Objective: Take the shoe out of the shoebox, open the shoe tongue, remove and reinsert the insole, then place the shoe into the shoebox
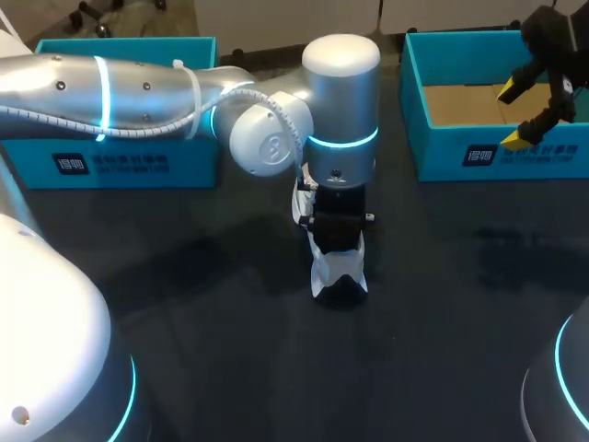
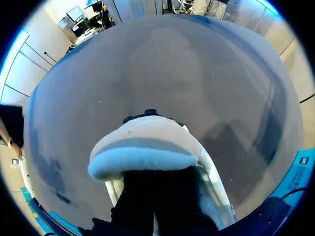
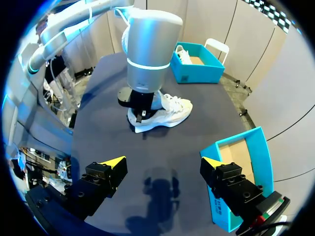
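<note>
Table (image 1: 184, 285): dark, seen from behind the robot.
Left arm (image 1: 340, 110): reaches to the middle and stands upright over the shoe.
Boxes: teal, left box (image 1: 120, 161) and right box (image 1: 488, 152) at the far edge.
Shoe (image 1: 324, 273): white, on the table between the boxes, outside both.
Left gripper (image 1: 339, 250): down at the shoe's collar; its hold cannot be told.
Right gripper (image 3: 161, 163): spread wide, empty, hovering by the right box.

Left arm (image 1: 340, 101) directly over shoe (image 1: 324, 274)

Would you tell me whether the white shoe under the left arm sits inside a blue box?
No, the shoe rests on the dark table, clear of the left box and right box.
</note>
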Controlling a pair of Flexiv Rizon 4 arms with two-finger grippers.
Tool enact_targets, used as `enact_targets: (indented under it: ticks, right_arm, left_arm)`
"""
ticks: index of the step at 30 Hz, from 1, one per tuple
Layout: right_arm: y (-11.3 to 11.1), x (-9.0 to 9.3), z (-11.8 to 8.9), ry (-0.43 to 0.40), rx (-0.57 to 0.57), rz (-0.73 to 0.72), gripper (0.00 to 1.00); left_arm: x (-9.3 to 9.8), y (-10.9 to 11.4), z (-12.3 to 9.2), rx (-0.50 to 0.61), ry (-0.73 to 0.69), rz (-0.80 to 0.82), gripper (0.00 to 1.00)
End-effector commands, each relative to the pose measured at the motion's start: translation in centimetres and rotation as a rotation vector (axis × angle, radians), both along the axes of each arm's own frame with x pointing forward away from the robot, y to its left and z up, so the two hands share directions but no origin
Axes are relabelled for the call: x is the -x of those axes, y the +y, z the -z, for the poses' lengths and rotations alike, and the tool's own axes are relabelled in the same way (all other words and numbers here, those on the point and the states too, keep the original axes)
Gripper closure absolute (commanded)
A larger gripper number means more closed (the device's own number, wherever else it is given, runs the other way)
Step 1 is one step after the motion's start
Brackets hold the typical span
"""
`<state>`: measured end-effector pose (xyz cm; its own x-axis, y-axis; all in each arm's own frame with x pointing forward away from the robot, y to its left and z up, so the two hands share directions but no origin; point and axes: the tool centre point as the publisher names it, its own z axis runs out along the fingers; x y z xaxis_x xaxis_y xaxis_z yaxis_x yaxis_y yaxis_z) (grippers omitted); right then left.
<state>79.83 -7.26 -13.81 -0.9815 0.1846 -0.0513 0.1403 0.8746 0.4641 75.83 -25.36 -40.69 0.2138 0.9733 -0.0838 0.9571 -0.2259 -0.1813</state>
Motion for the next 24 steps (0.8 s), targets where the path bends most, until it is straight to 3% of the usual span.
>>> enact_targets:
  ticks: [1, 10, 24]
  right_arm:
    - [0.1, -0.2, 0.0, 0.003, 0.004, 0.0, 0.0]
    - [0.1, -0.2, 0.0, 0.003, 0.004, 0.0, 0.0]
    - [0.1, -0.2, 0.0, 0.003, 0.004, 0.0, 0.0]
  left_arm:
    - [0.0, 0.3, 0.0, 0.002, -0.032, -0.004, 1.0]
    - [-0.5, 1.5, -2.7, -0.008, -0.179, -0.012, 1.0]
    - [-2.7, 1.8, -4.7, 0.017, -0.429, -0.012, 1.0]
